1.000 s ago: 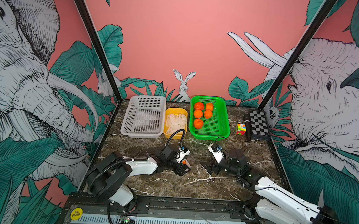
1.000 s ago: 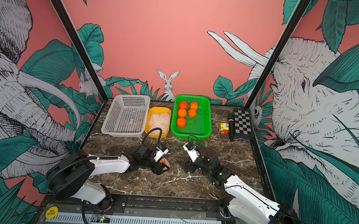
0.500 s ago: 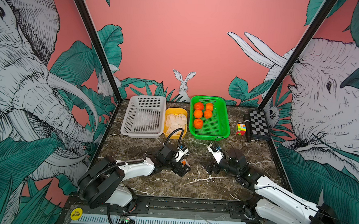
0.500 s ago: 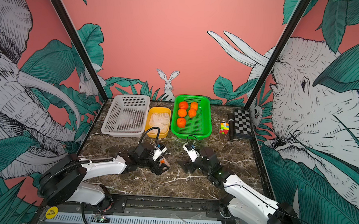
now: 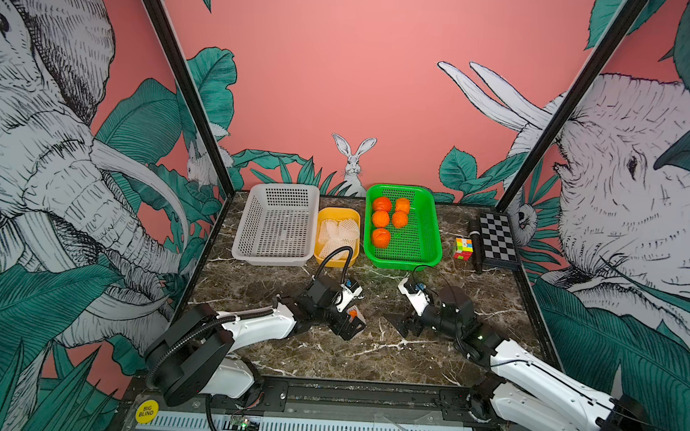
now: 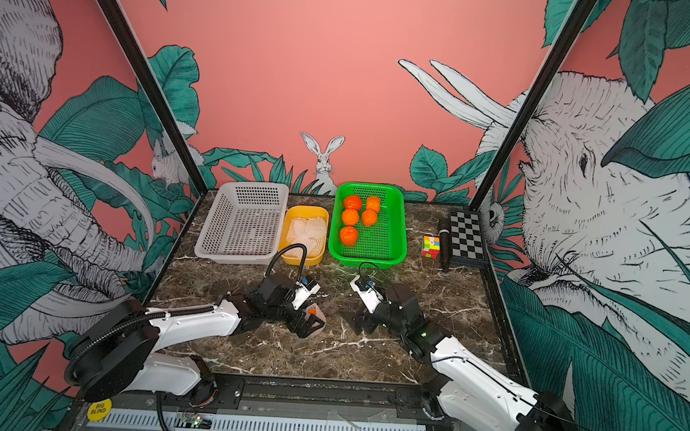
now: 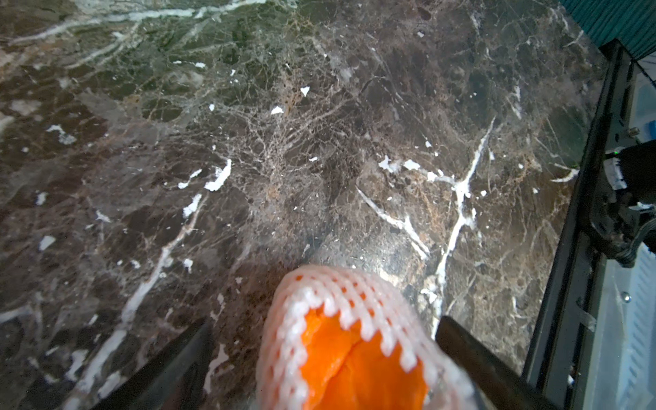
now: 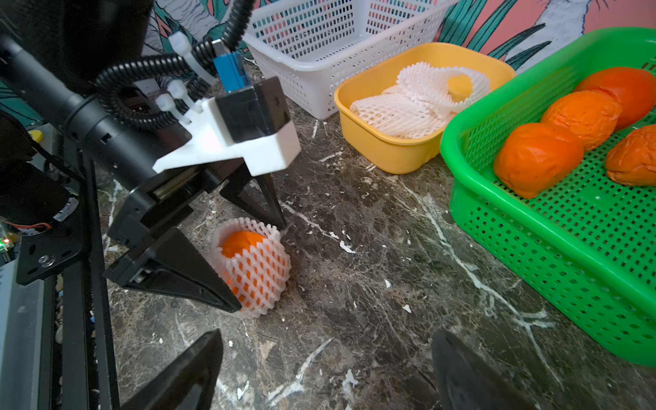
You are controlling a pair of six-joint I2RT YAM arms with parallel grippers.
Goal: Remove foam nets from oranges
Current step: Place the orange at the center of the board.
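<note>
Counting what lies in the containers, the task looks almost done: five bare oranges [image 5: 380, 218] rest in the green basket [image 5: 417, 236] at the back, and a heap of empty nets [image 8: 408, 110] fills the yellow tub [image 8: 390, 152] just beside it. Only one fruit that I can see is not yet freed. This last orange [image 7: 355, 362] sits on the marble table [image 8: 372, 248] near the front, inside its foam net [image 8: 262, 280], which wraps the sides and leaves the top of the fruit bare. The left gripper [image 8: 257, 268] is low over it with the jaws spread wide, one finger on each side of the net. In the left wrist view one finger stands clearly apart from the net and the other is just beside it, so I judge that it squeezes nothing. The right gripper [image 8: 328, 335] hangs close to the table, a little apart from the fruit, also wide open and with nothing between its fingers. What is left, in my judgement, is to hold this net, pull the fruit out, and put each in its container. The net is soft, so it may slip or drag the orange along.
</note>
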